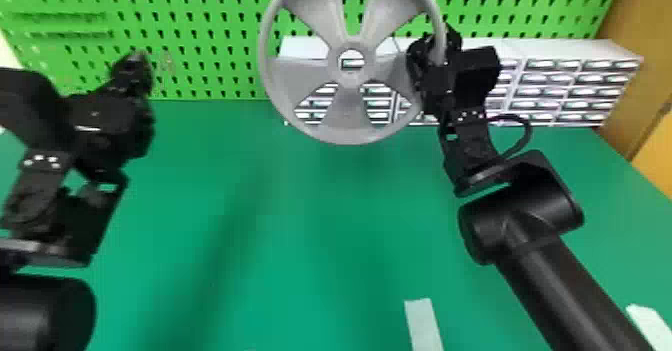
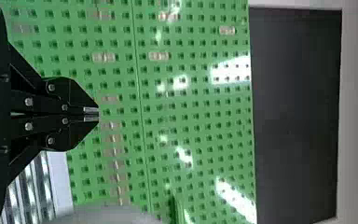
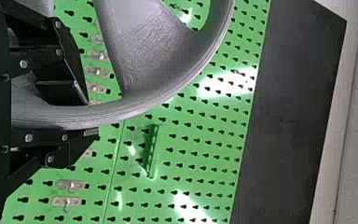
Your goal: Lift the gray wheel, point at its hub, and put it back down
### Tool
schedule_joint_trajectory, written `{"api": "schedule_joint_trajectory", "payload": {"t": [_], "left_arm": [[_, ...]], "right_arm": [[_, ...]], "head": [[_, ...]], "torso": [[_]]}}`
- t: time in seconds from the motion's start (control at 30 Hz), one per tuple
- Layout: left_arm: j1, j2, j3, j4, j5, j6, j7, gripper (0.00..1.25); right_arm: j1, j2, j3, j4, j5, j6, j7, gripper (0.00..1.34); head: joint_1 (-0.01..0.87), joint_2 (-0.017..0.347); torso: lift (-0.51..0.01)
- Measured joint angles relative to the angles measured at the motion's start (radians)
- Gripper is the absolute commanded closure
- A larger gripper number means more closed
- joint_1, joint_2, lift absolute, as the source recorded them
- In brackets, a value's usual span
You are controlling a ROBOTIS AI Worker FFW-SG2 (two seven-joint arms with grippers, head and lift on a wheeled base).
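At left, the left gripper (image 2: 91, 113) presses its jaws together, presumably making a neat pointer, we judge. Well apart from those tips, the gray wheel (image 1: 346, 110) hangs above the table (image 1: 300, 235), its rim (image 1: 346, 137) pinched between the right gripper's (image 3: 92, 116) jaws, likely so its hub (image 1: 351, 79) faces us unobstructed.

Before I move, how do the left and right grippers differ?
The left gripper is shut and empty; the right gripper holds the gray wheel by its rim. The left's fingertips sit together; the right's stand apart, one each side of the rim. Both have two black fingers.
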Motion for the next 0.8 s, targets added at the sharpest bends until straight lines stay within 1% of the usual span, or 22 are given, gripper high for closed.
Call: {"api": "schedule_joint_trajectory", "payload": {"t": [0.1, 0.23, 0.4, 0.53, 0.67, 0.8], "left_arm": [[0.005, -0.008, 0.045, 0.007, -0.016, 0.002, 0.001, 1.22], [0.006, -0.012, 0.079, 0.01, -0.025, 0.003, 0.001, 1.22], [0.006, -0.014, 0.082, 0.013, -0.031, 0.003, 0.001, 1.22], [0.006, -0.015, 0.073, 0.021, -0.027, 0.004, 0.001, 1.22], [0.006, -0.016, 0.068, 0.029, -0.024, 0.004, 0.001, 1.22], [0.004, -0.016, 0.065, 0.035, -0.022, 0.004, 0.001, 1.22]], "right_arm": [[0.0, -0.001, 0.003, -0.004, 0.0, 0.0, 0.0, 1.33], [0.001, -0.002, 0.006, -0.007, 0.0, 0.0, 0.0, 1.33], [0.002, -0.004, 0.013, -0.011, -0.003, 0.001, 0.003, 1.33], [0.004, -0.006, 0.02, -0.022, -0.018, 0.022, 0.029, 1.33], [0.007, -0.007, 0.02, -0.046, -0.045, 0.088, 0.06, 1.33], [0.011, -0.006, 0.009, -0.086, -0.081, 0.224, 0.097, 1.33]], "head": [[0.692, 0.048], [0.692, 0.048], [0.692, 0.048], [0.692, 0.048], [0.692, 0.048], [0.692, 0.048]], "torso": [[-0.088], [-0.088], [-0.088], [-0.088], [-0.088], [-0.088]]}}
